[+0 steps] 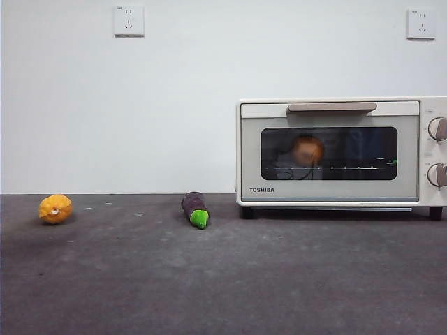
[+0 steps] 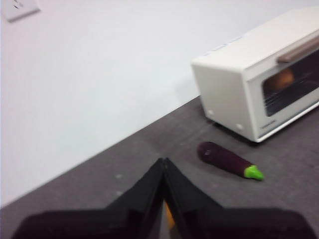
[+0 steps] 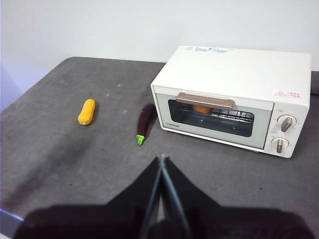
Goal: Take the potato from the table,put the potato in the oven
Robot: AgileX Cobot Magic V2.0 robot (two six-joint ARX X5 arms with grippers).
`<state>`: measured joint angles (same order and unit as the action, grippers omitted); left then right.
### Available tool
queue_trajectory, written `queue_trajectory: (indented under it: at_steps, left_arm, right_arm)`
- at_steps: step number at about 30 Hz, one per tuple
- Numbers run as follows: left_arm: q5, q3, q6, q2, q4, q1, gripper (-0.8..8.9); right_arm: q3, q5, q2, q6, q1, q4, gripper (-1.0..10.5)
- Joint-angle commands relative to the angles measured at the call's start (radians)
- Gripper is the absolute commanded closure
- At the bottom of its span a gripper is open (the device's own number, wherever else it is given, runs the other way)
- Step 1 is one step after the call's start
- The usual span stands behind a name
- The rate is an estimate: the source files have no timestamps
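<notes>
The large orange-brown potato sits on the wire rack inside the cream-white TOSHIBA oven, door shut (task seemingly finished). Left gripper and right gripper hang above the dark grey surface, jaws pressed together; nothing remains but withdrawing.

The one word that reads clearly is the brand "TOSHIBA", in dark capitals on the oven, at the lower left corner of its door frame below the glass. In the right wrist view the same word shows small on the door, well beyond the fingers. A small label with a red warning sign sits on the oven's top, and faint print lies near its back edge; both are too small to read.
</notes>
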<state>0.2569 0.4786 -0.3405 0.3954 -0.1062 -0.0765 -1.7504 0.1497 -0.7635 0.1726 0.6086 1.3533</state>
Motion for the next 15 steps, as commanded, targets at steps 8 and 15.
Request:
queue_trajectory:
  at_steps: [8,15]
  left_arm:
    - [-0.135,-0.378,0.217,-0.325,0.095,0.002,8.17]
    - [-0.174,-0.471,0.348,-0.391,0.053,0.040,8.17]
  right_arm:
    - [0.005,0.006,-0.007,0.008,0.001,0.023,9.5]
    - [0.005,0.008,-0.011,0.008,0.001,0.023,9.5]
